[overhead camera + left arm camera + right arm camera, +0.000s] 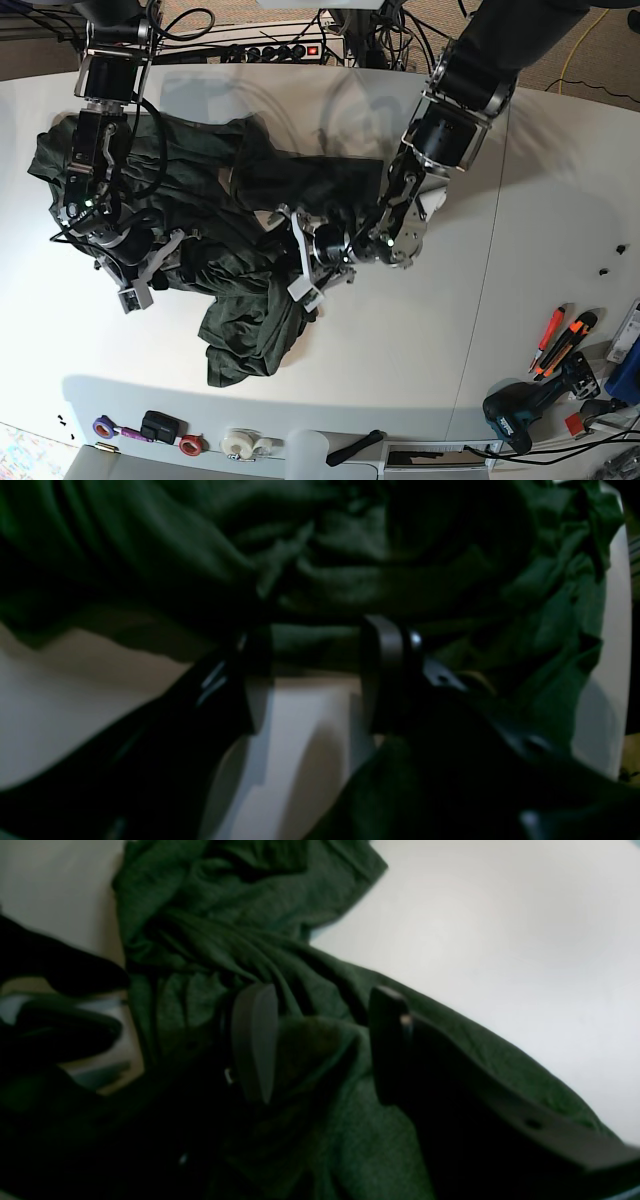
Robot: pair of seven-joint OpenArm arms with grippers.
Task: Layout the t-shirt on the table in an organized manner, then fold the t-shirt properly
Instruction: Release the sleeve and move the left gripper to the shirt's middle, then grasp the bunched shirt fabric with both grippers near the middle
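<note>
Your left hand [300,272] and right hand [150,270] are both standing open over the crumpled t-shirt [240,300], which is lying on the white bench [420,340]; tape rolls [238,442] and a drill [520,410] are sitting along its edge.

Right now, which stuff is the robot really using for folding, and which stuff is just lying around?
For the job:
- the t-shirt, dark green and still crumpled
- the table it lies on
- the left gripper and right gripper, both open at the cloth

Just lying about:
- tape rolls along the near edge
- orange-handled cutters
- a power drill
</note>
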